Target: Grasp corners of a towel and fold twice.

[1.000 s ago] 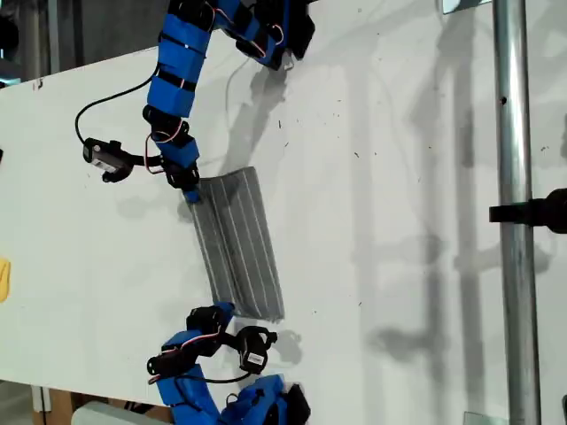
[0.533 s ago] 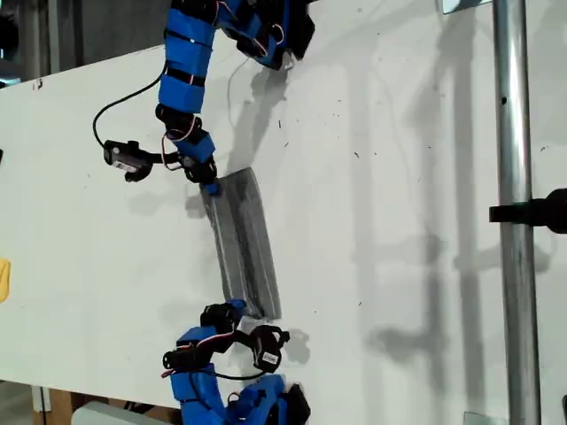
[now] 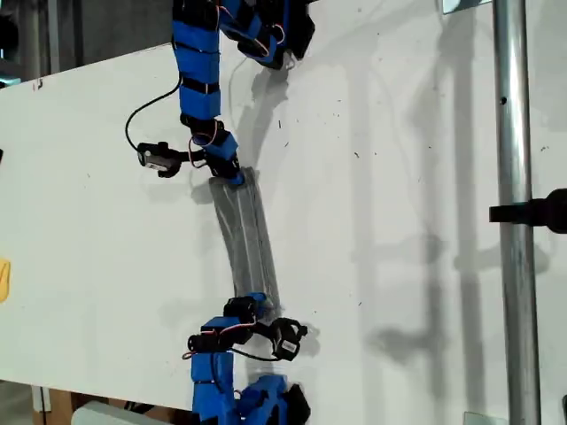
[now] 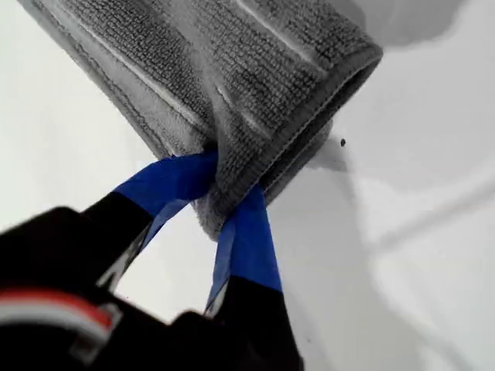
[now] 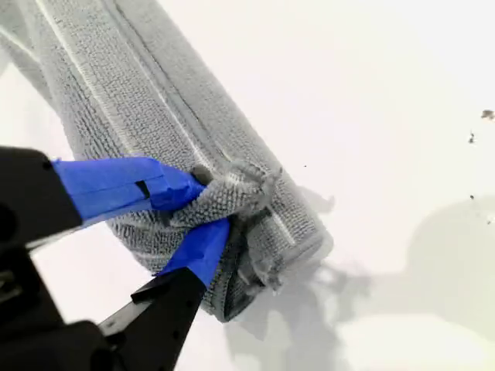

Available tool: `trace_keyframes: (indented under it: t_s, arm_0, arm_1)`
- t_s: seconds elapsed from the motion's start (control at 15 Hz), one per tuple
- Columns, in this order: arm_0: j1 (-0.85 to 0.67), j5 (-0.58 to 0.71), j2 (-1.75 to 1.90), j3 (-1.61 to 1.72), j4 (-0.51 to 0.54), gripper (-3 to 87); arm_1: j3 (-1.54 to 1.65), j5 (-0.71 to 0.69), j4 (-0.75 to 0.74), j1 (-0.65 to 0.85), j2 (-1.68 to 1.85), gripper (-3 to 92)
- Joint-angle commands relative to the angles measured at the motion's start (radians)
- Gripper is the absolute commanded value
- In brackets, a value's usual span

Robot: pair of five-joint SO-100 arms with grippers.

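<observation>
Towel [image 3: 245,237] lies as a narrow folded strip on the table [image 3: 399,177], pinched at one end: one of my grippers clamps cloth, the other is opening around it. Keep the layers aligned.

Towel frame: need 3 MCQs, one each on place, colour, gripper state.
1. Where does the towel lie in the exterior view?
A. Between the two arms
B. Against the metal pole
C. On the yellow thing at the view's left edge

2. What colour are the towel's stripes?
A. Red
B. White
C. Yellow

3. What are my first gripper and my second gripper doing?
A. Both open above the towel
B. Only one pinches it
C. Each shut on the towel

Answers:
1. A: it stretches between the upper and lower arm.
2. B: pale lines on grey show in both wrist views.
3. B: one gripper is shut on the cloth; the other's fingers are opening around it.
</observation>
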Motion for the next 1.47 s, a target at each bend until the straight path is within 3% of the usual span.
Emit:
trace_keyframes:
  t_s: [0.0,0.2,0.4,0.67,1.07,1.4]
  arm_0:
    - [0.021,-0.008,-0.066,-0.052,-0.008,8.2]
    - [-0.006,-0.038,-0.106,-0.043,0.003,8.5]
    - [-0.038,-0.037,-0.098,-0.044,0.078,9.8]
    - [-0.034,-0.100,0.035,-0.038,0.262,11.6]
    - [0.012,-0.216,0.534,0.129,0.469,11.7]
    - [0.106,-0.259,0.940,0.376,0.348,9.3]
  arm_1:
    - [-0.064,0.015,-0.012,0.012,-0.063,-0.2]
    - [-0.166,0.028,0.044,0.015,-0.144,-0.2]
    - [-0.241,0.032,0.106,0.000,-0.166,1.8]
    - [-0.354,0.032,0.400,-0.020,-0.101,17.7]
    - [-0.249,0.051,0.647,0.028,0.225,25.5]
    - [0.057,0.141,0.750,0.051,0.778,27.1]
